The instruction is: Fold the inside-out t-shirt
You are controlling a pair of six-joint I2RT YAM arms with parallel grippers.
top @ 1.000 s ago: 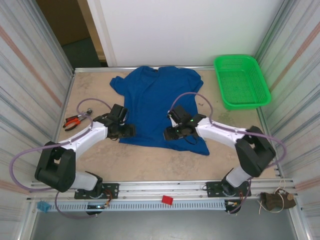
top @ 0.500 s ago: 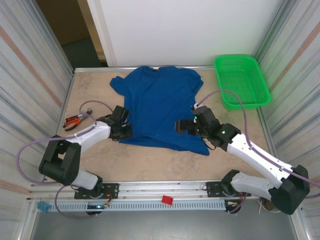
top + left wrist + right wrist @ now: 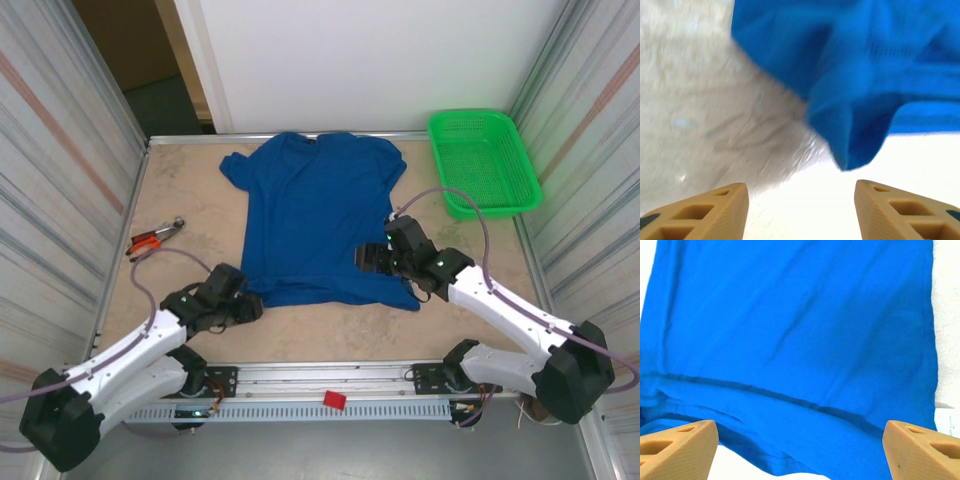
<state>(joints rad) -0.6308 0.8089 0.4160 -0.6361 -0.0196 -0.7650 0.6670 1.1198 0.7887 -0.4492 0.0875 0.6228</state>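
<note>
1. Right now the inside-out t-shirt [image 3: 318, 215] lies spread flat in the middle of the desk [image 3: 190, 190]. Its collar points toward the far edge, both short sleeves are out to the sides, and the hem is toward my bases.
2. Its upper face is plain royal blue. The near hem runs unevenly, and its right corner reaches nearer to me than the left.
3. My left fingers [image 3: 250, 308] sit low over the desk at the hem's left corner, parted with nothing between them. In the blurred left wrist view, a blue corner of cloth lies just ahead of the tips.
4. My right fingers [image 3: 368, 258] hover over the shirt's lower right part, spread wide and gripping nothing. In the right wrist view the hem lies below, between the tips, and a small white label [image 3: 946, 422] shows at the cloth's right edge.
5. Off to the left, pliers [image 3: 150, 238] with orange handles lie near the desk's edge, well apart from the shirt.
6. Farther out, a green mesh basket [image 3: 483, 160] stands in the far right corner.
</note>
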